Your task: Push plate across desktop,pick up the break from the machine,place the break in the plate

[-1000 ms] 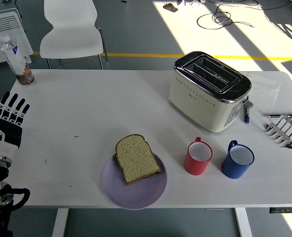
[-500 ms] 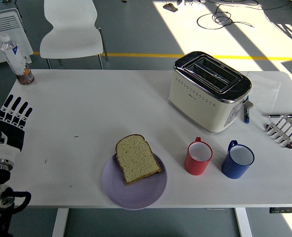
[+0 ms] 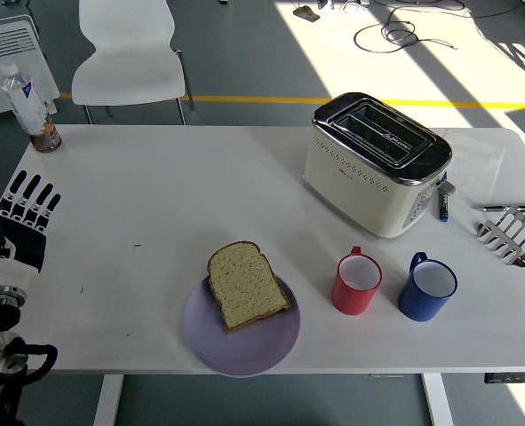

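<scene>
A slice of bread [image 3: 246, 286] lies flat on the lilac plate [image 3: 253, 342] near the table's front edge, its upper left corner hanging over the plate's rim. The cream and chrome toaster [image 3: 376, 163] stands at the back right with both slots empty. My left hand [image 3: 17, 220] hovers over the table's left edge, fingers spread and straight, holding nothing, well left of the plate. Of the right arm only a dark tip shows at the right edge.
A red mug [image 3: 357, 284] and a blue mug [image 3: 427, 287] stand right of the plate. A metal toast rack [image 3: 513, 235], a pen and a blue marker [image 3: 443, 207] lie at the right. A bottle [image 3: 28, 104] stands at the back left corner, a white chair [image 3: 128, 55] behind.
My left hand has drifted slightly right and inward over the table edge. Bread, plate and mugs have not moved.
</scene>
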Controlling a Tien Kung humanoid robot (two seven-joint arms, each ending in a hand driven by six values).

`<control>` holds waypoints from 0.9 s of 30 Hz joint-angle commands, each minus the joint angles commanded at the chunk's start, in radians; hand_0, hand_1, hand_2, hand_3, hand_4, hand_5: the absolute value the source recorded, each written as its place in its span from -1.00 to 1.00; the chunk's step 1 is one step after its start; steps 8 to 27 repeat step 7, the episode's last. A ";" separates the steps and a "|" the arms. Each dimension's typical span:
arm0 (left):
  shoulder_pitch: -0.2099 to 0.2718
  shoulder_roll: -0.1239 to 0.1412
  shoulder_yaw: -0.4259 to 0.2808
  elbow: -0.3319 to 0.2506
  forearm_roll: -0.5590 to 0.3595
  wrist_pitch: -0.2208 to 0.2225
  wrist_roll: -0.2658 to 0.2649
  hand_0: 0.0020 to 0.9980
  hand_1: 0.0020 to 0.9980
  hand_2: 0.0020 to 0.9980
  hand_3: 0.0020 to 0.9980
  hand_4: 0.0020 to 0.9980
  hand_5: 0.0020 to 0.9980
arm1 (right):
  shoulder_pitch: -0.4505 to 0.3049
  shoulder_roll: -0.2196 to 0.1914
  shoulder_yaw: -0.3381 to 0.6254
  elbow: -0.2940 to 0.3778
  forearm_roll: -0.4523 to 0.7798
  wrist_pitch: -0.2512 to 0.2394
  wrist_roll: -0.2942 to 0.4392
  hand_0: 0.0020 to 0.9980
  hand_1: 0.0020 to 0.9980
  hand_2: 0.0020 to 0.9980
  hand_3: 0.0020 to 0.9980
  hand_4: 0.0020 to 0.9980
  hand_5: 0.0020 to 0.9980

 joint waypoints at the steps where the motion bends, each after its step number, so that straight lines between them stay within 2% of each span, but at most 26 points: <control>1: 0.000 0.000 -0.001 0.000 0.000 0.000 0.000 0.59 0.61 0.66 0.59 -0.05 1.00 | 0.001 0.000 0.000 0.000 0.000 0.000 0.000 0.57 0.53 0.54 0.54 0.00 0.29; 27: -0.004 0.000 -0.001 0.000 0.000 -0.001 0.000 0.59 0.61 0.66 0.59 -0.05 1.00 | 0.002 -0.001 0.000 0.000 0.001 -0.001 0.001 0.57 0.53 0.54 0.54 0.00 0.29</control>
